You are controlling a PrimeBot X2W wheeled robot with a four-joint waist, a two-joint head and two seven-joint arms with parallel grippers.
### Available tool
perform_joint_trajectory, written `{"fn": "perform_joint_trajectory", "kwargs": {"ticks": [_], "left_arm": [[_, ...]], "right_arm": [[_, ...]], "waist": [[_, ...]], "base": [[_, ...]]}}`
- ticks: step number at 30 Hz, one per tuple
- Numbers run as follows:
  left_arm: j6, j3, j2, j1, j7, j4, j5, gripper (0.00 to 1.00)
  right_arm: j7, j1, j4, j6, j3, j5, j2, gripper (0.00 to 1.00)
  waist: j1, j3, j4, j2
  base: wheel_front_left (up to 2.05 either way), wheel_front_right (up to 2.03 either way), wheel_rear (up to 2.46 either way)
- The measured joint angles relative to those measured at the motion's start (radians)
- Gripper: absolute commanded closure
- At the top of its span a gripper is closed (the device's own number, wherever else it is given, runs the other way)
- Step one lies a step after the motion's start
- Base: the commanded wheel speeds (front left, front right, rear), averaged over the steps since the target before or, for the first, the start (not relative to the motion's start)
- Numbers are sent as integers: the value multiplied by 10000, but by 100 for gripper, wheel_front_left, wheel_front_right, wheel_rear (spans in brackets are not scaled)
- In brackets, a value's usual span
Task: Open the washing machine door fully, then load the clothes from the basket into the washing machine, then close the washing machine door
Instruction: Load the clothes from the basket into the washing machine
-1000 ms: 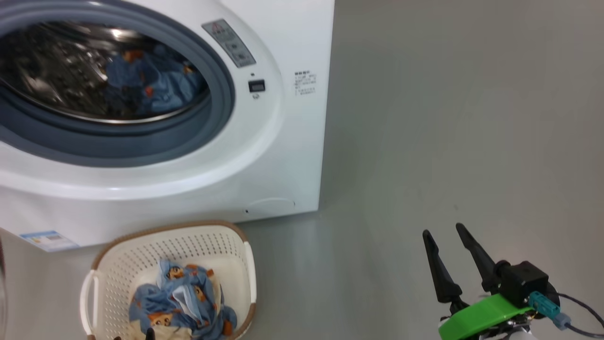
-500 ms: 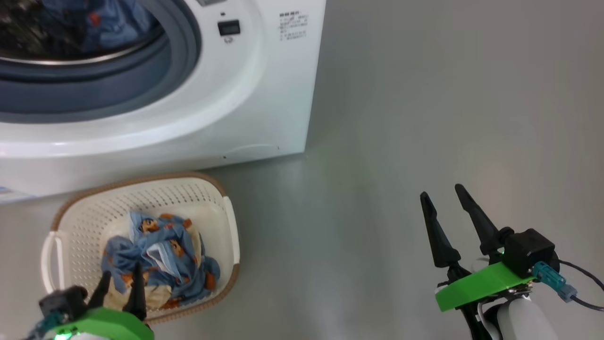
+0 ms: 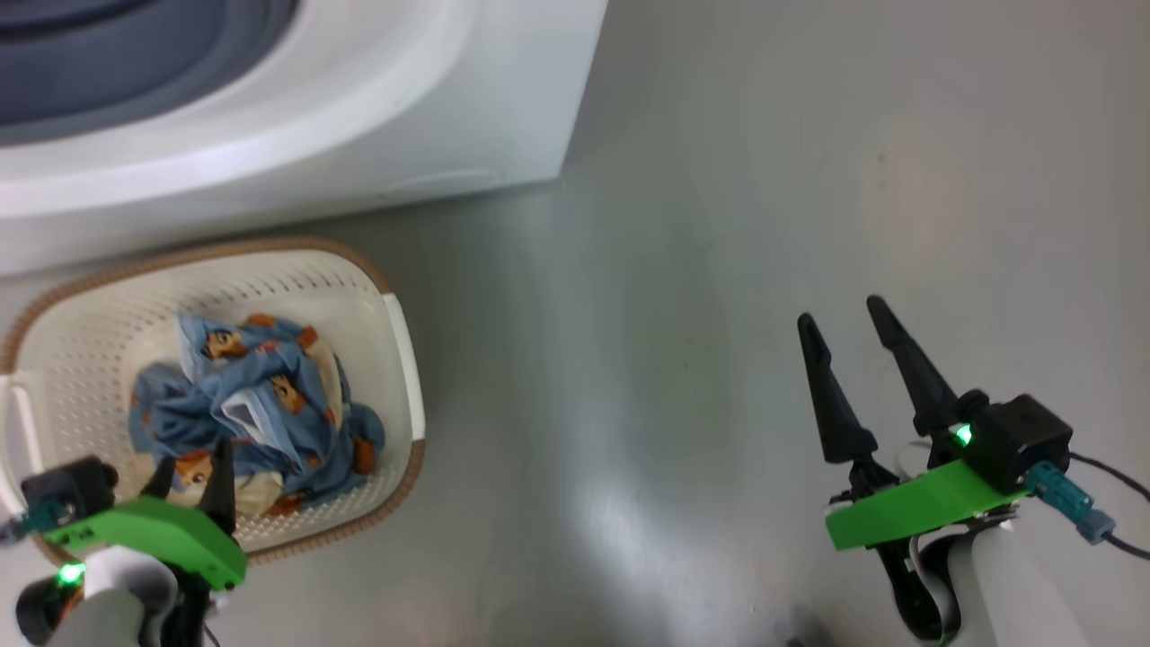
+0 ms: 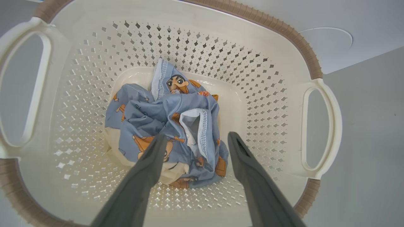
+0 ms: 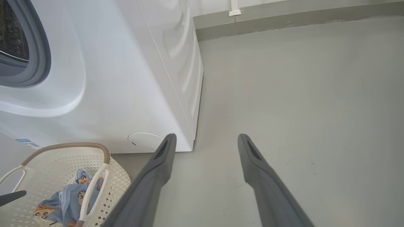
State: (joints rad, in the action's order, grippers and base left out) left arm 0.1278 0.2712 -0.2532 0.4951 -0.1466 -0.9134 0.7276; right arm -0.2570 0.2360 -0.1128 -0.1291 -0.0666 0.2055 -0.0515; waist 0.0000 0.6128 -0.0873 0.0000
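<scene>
The washing machine (image 3: 296,135) stands at the upper left of the head view. The basket (image 3: 395,296) sits on the floor (image 3: 719,225) just in front of it, with the clothes (image 3: 260,404) bunched in its bottom. I judge the loading step to be in hand. My left pincer (image 4: 197,137) hangs wide above the clothes; next it must descend and close on fabric. The right pincer (image 3: 837,308) stands wide and empty, well apart.

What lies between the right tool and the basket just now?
Bare grey floor and nothing else. In the head view, the right tool stands open, well to the right of the basket, and nothing lies on the stretch between them.
</scene>
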Motion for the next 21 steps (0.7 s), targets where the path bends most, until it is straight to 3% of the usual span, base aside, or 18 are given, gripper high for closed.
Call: {"fn": "perform_joint_trajectory", "kwargs": {"ticks": [8, 21], "left_arm": [[0, 855, -311, 1011, 589, -418, 915, 0], [0, 955, -589, 2141, 1540, -1870, 2173, 0]], "right_arm": [[0, 156, 362, 0, 92, 58, 0, 0], [0, 383, 725, 0, 90, 163, 0, 0]], "waist": [[0, 956, -92, 0], [0, 2164, -224, 1]], "base": [[0, 0, 0], [0, 0, 0]]}}
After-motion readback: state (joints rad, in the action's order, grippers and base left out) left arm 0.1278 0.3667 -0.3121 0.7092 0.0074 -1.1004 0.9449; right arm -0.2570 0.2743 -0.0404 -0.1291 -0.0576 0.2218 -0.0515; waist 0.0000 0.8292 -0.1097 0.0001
